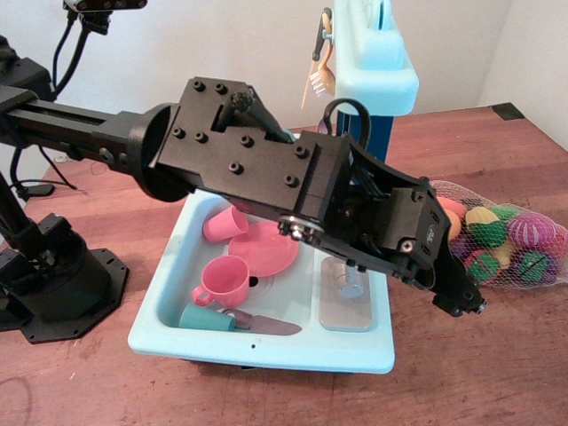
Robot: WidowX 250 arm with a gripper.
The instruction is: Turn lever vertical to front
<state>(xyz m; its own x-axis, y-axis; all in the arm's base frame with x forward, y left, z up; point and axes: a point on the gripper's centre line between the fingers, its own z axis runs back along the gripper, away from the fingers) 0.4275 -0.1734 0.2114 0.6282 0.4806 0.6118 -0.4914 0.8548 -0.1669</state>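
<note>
The toy faucet's round grey base (350, 284) stands on a grey plate (344, 312) at the right side of the light blue toy sink (266, 342). My arm covers most of the faucet, so the lever and the spout are hidden. My black gripper (461, 300) reaches down and to the right, past the sink's right edge and above the wooden table. Its fingers point away from the camera, and I cannot tell if they are open or shut. Nothing shows between them.
The sink basin holds a pink plate (266, 248), two pink cups (224, 282), a teal cup and a greyish-mauve toy knife (231, 321). A mesh bag of toy vegetables (506, 240) lies right of the gripper. A blue toy shelf (382, 71) with hanging utensils stands behind.
</note>
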